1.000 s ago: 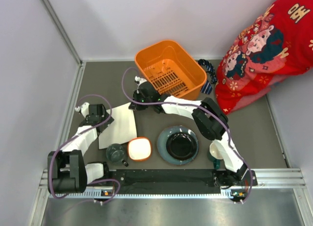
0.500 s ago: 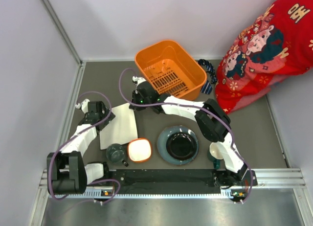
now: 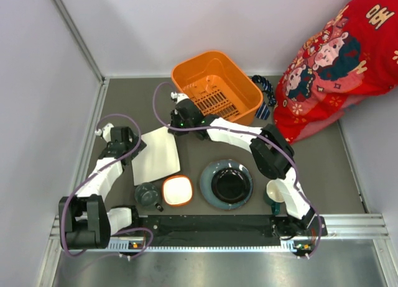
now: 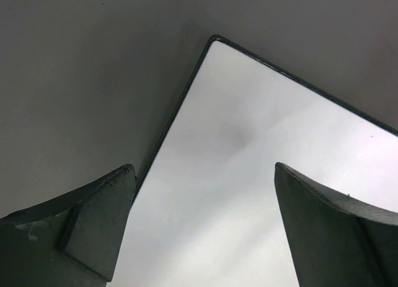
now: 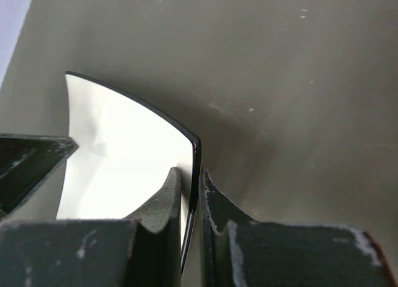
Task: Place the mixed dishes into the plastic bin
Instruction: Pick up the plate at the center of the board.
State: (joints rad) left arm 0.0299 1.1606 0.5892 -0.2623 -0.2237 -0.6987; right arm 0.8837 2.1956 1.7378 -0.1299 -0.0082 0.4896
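Two grippers flank the white square plate (image 3: 155, 155): the right gripper (image 5: 189, 175) is pinched narrow on its dark-rimmed edge, the left gripper (image 4: 204, 170) stands wide over its opposite corner, holding nothing, and the orange plastic bin (image 3: 244, 93) sits just beyond the right gripper.

From my feed I see a dark grey desk (image 3: 329, 169) boxed in by plain white walls (image 3: 205, 20) at the back and both sides, a metal rail (image 3: 348, 223) along its near edge, even soft light, and red patterned cloth (image 3: 336, 57) at the far right corner.
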